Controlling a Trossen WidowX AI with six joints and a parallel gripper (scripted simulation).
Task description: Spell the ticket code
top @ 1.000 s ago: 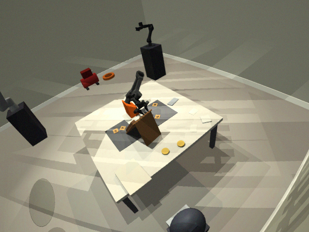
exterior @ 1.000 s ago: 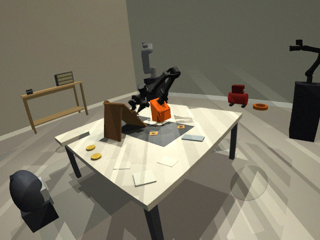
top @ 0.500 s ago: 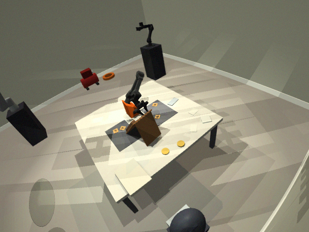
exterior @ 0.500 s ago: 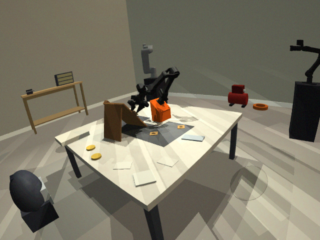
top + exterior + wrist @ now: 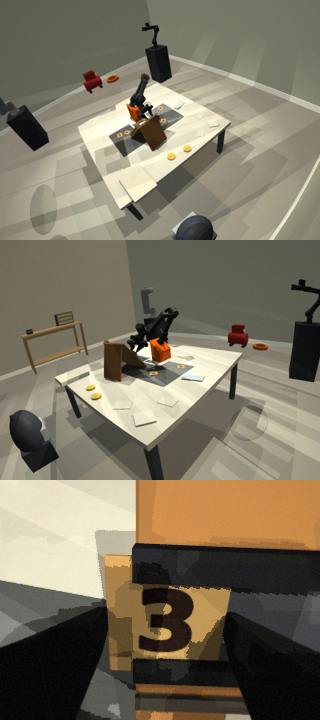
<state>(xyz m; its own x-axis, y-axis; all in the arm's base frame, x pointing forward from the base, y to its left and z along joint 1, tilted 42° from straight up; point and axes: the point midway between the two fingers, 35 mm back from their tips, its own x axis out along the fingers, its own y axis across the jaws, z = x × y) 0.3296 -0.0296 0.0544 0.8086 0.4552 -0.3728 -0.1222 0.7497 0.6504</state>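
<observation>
My gripper (image 5: 147,115) (image 5: 136,351) (image 5: 166,618) is shut on a tan tile marked 3 (image 5: 210,607), with a finger at each side. In the wrist view the tile lies partly between the two dark lips of the rail (image 5: 260,570); its left part sticks out past their ends. The rail is on the brown sloped board (image 5: 153,133) (image 5: 112,362) (image 5: 225,515). Two loose tiles lie on one side of the board, one (image 5: 160,108) (image 5: 180,366) farther from it than the other (image 5: 162,120) (image 5: 153,373). Two more tiles (image 5: 127,132) (image 5: 119,135) lie on the other side. No ticket code is legible.
A dark mat (image 5: 175,116) (image 5: 165,380) lies under the board. The orange arm base (image 5: 134,113) (image 5: 160,353) stands behind it. Two yellow discs (image 5: 171,156) (image 5: 187,148), a pale blue slab (image 5: 179,105) (image 5: 193,377) and a pale block (image 5: 138,183) are on the table.
</observation>
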